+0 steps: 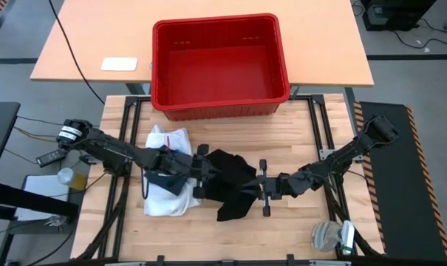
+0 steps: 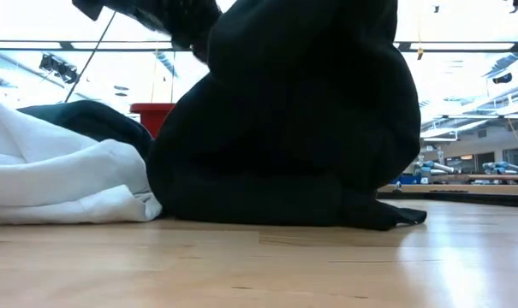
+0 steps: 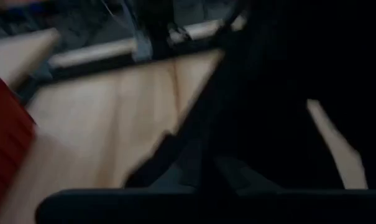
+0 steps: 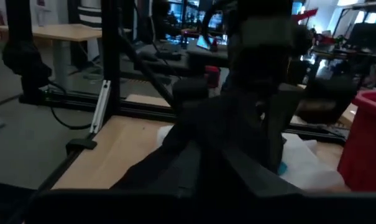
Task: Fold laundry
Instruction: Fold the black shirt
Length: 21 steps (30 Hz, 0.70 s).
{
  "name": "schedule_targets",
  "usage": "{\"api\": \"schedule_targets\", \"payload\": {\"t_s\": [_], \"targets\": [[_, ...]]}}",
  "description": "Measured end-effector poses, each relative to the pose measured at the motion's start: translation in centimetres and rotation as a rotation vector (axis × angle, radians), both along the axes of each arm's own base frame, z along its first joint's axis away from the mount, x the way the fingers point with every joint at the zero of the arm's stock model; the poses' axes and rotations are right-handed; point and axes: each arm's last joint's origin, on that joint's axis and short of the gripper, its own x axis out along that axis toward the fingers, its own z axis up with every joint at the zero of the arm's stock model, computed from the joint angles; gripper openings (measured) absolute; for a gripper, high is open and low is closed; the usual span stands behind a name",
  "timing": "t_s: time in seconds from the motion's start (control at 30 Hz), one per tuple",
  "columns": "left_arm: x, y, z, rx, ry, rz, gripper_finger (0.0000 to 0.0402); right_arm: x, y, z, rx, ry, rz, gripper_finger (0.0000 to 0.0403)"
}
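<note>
High view: crumpled black cloth garment [image 1: 229, 183] sits mid-table on the pale wooden slatted table [image 1: 297, 229], between the two arms. Left gripper [image 1: 202, 171] is at its left edge, jaws closed on the fabric. Right gripper [image 1: 263, 188] is at its right edge, fingers nearly together; looks like it has pinched the cloth, but I can't confirm. White soft cloth shirt [image 1: 168, 193] lies bunched under the left arm, touching the black piece. Red plastic crate [image 1: 220, 65] stands at the far side of the table, apart from the cloth.

Low view: black garment [image 2: 293, 120] is pulled up into a tall mound, its bottom resting on the wood. White shirt [image 2: 62, 184] is slumped just beside it. A second dark cloth piece [image 2: 87, 120] lies behind the shirt.

Left wrist view: blurred. Black fabric [image 3: 299, 93] fills most of the frame, wood beyond it. Can't read the grip from here.

Right wrist view: black cloth [image 4: 194, 149] drapes away from the fingers towards the other arm. White shirt [image 4: 299, 158] lies behind it, with a small bright blue bit [image 4: 281, 167] at its edge.

Handling, my read: light, limp, no stiffness. It'll sag and bunch wherever it's unsupported. Not fragile. Cloth can slip out of a shallow pinch, so take a hem or corner, a single layer, both ends pulled apart to flatten before any fold.
</note>
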Motion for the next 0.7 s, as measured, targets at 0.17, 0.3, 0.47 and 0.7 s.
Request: {"api": "schedule_targets", "payload": {"t_s": [0.17,0.3,0.47,0.7], "targets": [[-0.7,0.3,5.0,0.163,-0.154,-0.046,0.0004,-0.8,1.1,2.2,-0.02,0.062,-0.062,0.012],[-1.1,0.7,9.8,0.289,-0.223,-0.047,0.0003,-1.0,2.1,4.2,-0.045,0.153,-0.167,0.0171],[-0.8,2.3,15.5,0.353,-0.281,0.046,0.0002,-0.3,3.0,4.5,-0.002,0.18,-0.127,0.0197],[-1.2,4.6,20.3,0.348,-0.338,0.172,0.0001,1.8,3.4,1.4,-0.151,0.222,-0.208,0.0198]]}}
